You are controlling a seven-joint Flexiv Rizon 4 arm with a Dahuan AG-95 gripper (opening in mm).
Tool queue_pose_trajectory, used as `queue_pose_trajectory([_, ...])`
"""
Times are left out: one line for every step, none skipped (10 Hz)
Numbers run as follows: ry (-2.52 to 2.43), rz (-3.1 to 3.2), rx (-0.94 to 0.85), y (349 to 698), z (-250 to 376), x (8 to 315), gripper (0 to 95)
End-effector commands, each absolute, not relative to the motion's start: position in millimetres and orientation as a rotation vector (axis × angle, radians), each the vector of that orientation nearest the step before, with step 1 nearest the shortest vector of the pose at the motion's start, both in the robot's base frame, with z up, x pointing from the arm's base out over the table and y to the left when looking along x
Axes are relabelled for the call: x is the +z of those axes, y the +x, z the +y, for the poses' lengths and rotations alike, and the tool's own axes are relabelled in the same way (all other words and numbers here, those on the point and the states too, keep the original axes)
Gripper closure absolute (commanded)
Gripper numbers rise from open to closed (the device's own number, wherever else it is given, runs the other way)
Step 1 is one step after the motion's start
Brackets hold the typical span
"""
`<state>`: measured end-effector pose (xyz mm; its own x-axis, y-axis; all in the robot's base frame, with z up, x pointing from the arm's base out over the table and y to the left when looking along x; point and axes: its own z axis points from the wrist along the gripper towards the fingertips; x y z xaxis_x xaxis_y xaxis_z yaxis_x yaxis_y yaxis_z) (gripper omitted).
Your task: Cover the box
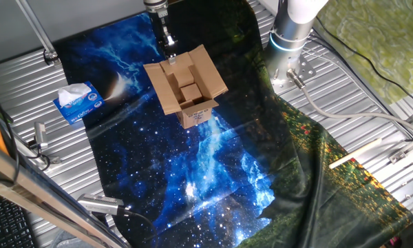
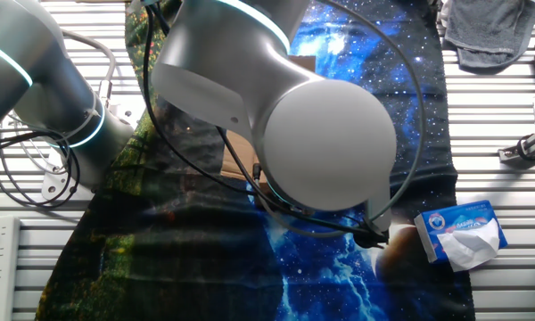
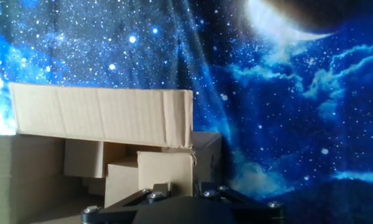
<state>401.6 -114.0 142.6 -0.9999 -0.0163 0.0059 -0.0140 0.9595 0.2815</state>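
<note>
The brown cardboard box (image 1: pixel 191 88) stands on the starry cloth with its flaps spread outward and its white label facing front. Smaller cardboard pieces lie inside it. My gripper (image 1: pixel 170 51) hangs point down just behind the box's far edge, close to the far flap. In the hand view the box (image 3: pixel 99 118) fills the lower left, one flap standing across it. Only the gripper (image 3: pixel 181 186) linkage and two short dark fingertips (image 3: pixel 164 186) show at the bottom edge, with a small gap between them and nothing held. In the other fixed view the arm hides nearly all of the box (image 2: pixel 239 153).
A blue and white tissue box (image 1: pixel 78 102) lies left of the carton, also seen in the other fixed view (image 2: pixel 462 234). The arm's base (image 1: pixel 289 41) stands at the back right. Ridged metal table (image 1: pixel 372 96) surrounds the cloth; cables and clamps lie at its edges.
</note>
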Motion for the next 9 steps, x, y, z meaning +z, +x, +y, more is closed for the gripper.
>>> queue_pose_trajectory([0.021, -3.103, -0.444, 401.8, -113.9, 141.5, 76.0])
queue_pose_trajectory([0.022, -3.108, -0.444, 401.9, -114.2, 139.6, 76.0])
queue_pose_trajectory([0.023, -3.110, -0.446, 401.9, -114.4, 138.5, 76.0])
queue_pose_trajectory([0.021, -3.109, -0.445, 402.0, -114.6, 137.8, 76.0])
queue_pose_trajectory([0.020, -3.109, -0.443, 402.1, -114.7, 137.4, 76.0])
queue_pose_trajectory([0.019, -3.110, -0.443, 402.1, -114.9, 136.1, 76.0])
queue_pose_trajectory([0.019, -3.111, -0.443, 401.9, -115.1, 135.0, 76.0])
queue_pose_trajectory([0.018, -3.113, -0.443, 401.8, -115.2, 133.9, 76.0])
queue_pose_trajectory([0.017, -3.113, -0.442, 401.8, -115.3, 133.7, 76.0])
